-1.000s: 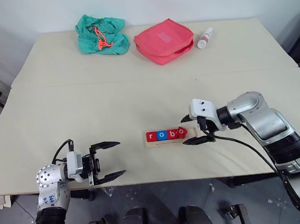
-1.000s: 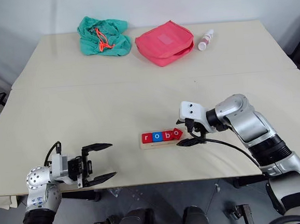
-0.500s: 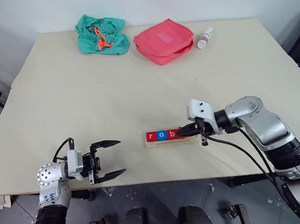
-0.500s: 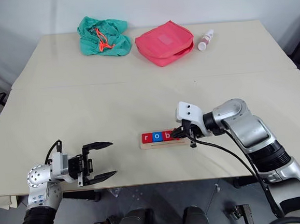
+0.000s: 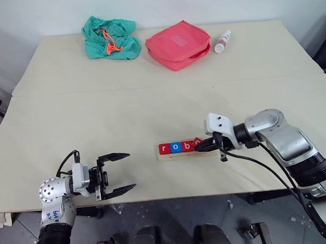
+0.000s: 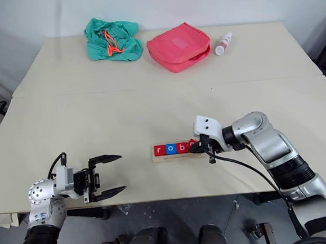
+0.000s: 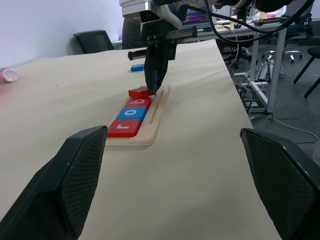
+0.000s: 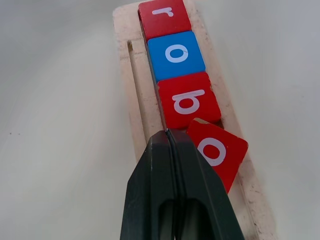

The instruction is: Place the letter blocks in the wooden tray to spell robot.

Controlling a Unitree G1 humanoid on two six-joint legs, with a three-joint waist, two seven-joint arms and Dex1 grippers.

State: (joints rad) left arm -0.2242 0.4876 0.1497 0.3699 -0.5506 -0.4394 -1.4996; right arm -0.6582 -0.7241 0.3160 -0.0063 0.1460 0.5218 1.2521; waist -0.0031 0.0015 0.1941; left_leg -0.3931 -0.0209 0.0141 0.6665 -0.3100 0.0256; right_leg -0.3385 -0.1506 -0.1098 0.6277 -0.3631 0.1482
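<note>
Near the bench's front edge, the right gripper (image 8: 170, 137) has its fingers together beside a crooked red o block (image 8: 217, 152) on the wooden tray (image 8: 131, 75); the left gripper (image 5: 117, 173) has its fingers apart.

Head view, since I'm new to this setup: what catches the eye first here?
The row of letter blocks in the wooden tray near the table's front edge, reading r, o, b, with a second red o block lying crooked. The right hand, shut, touches down beside it.
</note>
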